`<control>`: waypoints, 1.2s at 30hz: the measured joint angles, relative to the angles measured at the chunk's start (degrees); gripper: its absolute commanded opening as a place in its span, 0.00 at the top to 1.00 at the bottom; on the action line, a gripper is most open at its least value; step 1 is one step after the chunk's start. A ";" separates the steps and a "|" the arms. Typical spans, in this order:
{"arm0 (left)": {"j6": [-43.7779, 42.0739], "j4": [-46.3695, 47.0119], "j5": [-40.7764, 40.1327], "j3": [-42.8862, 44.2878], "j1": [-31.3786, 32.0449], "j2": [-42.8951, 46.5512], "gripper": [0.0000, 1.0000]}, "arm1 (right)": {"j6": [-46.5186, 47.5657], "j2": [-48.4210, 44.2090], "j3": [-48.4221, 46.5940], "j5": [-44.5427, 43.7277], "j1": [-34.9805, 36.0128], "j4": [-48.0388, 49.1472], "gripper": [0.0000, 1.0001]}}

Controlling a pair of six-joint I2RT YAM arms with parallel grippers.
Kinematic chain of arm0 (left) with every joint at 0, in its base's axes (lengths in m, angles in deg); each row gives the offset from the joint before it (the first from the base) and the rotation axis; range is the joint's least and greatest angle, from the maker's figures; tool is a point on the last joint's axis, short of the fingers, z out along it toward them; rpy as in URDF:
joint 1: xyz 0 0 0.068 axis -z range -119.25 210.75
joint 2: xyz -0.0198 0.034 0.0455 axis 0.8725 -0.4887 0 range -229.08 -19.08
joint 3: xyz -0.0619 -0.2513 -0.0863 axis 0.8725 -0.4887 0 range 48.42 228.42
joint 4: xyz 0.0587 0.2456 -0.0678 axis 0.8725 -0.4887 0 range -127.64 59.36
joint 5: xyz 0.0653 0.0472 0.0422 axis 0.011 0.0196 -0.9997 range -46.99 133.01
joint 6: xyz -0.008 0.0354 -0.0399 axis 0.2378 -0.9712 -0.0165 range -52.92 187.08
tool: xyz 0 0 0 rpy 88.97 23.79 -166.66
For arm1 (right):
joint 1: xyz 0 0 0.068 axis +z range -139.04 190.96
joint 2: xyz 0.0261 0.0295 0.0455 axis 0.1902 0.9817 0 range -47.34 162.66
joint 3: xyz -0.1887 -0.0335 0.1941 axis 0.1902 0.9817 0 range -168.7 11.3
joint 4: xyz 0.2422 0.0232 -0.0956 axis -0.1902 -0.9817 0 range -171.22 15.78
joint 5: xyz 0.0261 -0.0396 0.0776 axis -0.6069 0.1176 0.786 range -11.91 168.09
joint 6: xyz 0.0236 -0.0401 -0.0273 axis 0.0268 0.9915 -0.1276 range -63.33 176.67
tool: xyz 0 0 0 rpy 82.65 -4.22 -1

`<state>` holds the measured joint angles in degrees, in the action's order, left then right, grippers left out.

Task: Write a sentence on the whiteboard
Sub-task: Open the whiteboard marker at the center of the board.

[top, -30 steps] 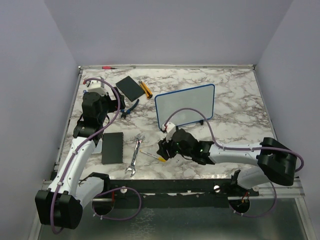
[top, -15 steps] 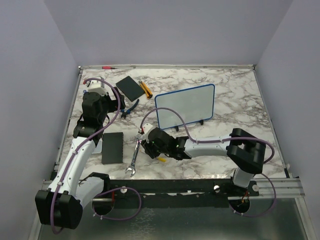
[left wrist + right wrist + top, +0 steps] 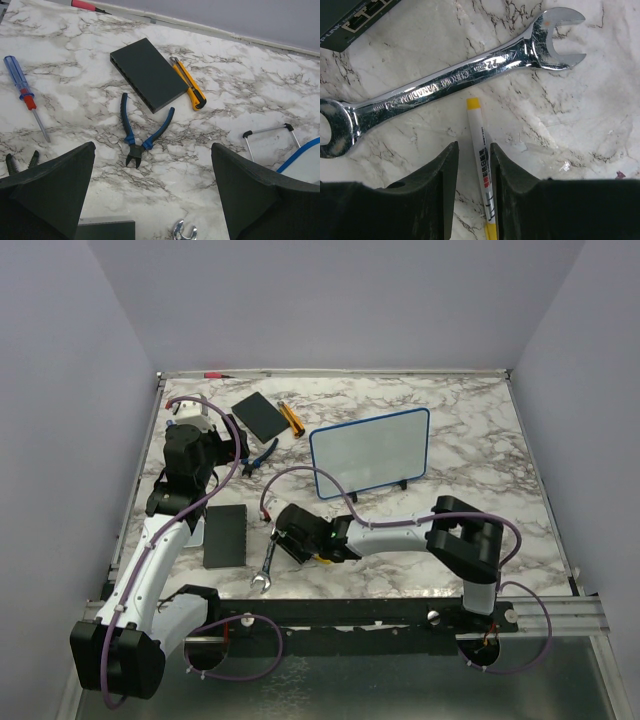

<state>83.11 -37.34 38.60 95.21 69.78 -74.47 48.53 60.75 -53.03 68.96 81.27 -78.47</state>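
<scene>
Right jaws straddle the marker (image 3: 481,160), not yet pinching it; left jaws gape empty. Lying skewed, the marker could squirt toward the spanner (image 3: 450,82).

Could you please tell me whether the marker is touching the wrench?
Apart. The right wrist view shows it: a strip of bare tabletop separates the yellow end of the marker from the shaft of the wrench.

Wrench (image 3: 445,82) shank: stamped "CHROM VANADIUM", upside down in right wrist view; "22" beside open-end head. Black network switch (image 3: 350,20), top-left corner: white "P-LINK", start of the word cut off by picture edge. Marker (image 3: 481,160) barrel: red-and-black printed label, print too small to read.
</scene>
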 measured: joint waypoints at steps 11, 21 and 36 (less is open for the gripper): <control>0.00 -0.31 -0.02 0.00 0.00 0.00 0.01 | 0.35 2.56 -3.15 -1.14 0.66 -2.05 0.99; -0.09 -0.28 0.79 0.00 0.09 -0.02 0.01 | -4.55 -5.75 3.69 -6.91 0.24 -1.79 1.00; 0.28 10.62 19.06 -5.40 0.76 5.40 0.01 | -11.76 -37.42 12.39 -23.65 -7.87 4.48 0.99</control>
<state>83.40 -26.71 57.66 89.81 70.55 -69.07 36.77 23.33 -40.64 45.31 73.40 -73.99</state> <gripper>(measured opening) 0.988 0.030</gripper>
